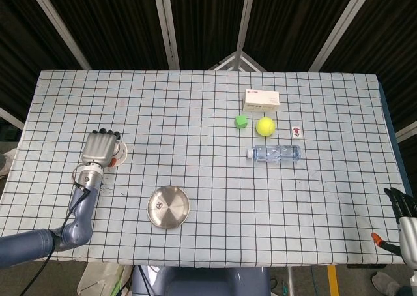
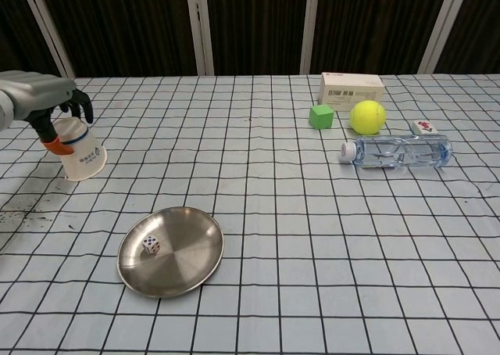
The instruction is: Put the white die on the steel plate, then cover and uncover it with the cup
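Note:
A white die [image 2: 151, 245] lies in the left half of the round steel plate [image 2: 191, 255] near the table's front. From the head view the die [image 1: 157, 207] is a small speck on the plate [image 1: 176, 216]. A white paper cup [image 2: 79, 151] sits mouth down and tilted at the far left. My left hand [image 2: 44, 103] grips its upper end from above and behind. In the head view the left hand [image 1: 99, 150] hides most of the cup [image 1: 121, 154]. My right hand [image 1: 402, 212] hangs past the table's front right corner, holding nothing, with thumb and fingers apart.
On the right half of the table are a green cube [image 2: 321, 116], a tennis ball [image 2: 367, 116], a white box [image 2: 351, 89], a clear bottle [image 2: 397, 151] lying on its side and a small tile [image 2: 423, 126]. Dark specks mark the checked cloth [image 2: 312, 238] at the left edge.

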Available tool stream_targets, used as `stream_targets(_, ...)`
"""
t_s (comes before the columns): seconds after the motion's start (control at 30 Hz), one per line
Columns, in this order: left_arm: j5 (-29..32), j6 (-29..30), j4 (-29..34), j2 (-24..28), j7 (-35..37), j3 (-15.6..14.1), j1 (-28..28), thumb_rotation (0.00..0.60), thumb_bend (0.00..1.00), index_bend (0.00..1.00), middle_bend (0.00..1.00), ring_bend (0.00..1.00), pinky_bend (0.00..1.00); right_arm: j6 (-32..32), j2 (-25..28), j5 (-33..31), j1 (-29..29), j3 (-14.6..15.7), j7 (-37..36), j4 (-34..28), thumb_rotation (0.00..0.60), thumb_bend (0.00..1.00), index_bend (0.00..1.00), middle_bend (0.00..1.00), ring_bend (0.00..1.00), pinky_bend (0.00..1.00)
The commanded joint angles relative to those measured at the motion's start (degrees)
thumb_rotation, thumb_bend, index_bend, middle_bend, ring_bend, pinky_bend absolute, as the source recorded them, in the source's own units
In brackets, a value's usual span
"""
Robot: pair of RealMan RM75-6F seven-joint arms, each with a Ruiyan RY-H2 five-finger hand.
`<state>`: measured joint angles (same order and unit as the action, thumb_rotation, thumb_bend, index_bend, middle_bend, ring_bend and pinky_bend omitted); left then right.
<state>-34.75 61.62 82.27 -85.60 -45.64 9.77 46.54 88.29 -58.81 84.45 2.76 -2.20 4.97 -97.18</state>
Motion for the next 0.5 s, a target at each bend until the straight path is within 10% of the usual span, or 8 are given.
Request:
stream_targets(0.03, 0.83, 0.51, 1.16, 0.76, -1.08, -0.09, 0.06, 0.6, 0.37, 0.31, 0.33, 0.22, 0.29, 0.07, 0.0, 0.08, 0.03, 0.03, 0.12, -0.07, 0.6, 0.04, 0.12, 0.14, 0.15, 0.14)
stream_targets(0.5, 7.49, 2.37, 6.48, 3.38, -7.61, -0.84, 1.26, 0.6, 0.37, 0.32, 0.34, 0.22, 0.29, -0.19, 0.33, -0.43, 0.09, 0.03, 0.2, -0.65, 0.6, 0.04, 0.12, 0.14, 0.15, 0.14)
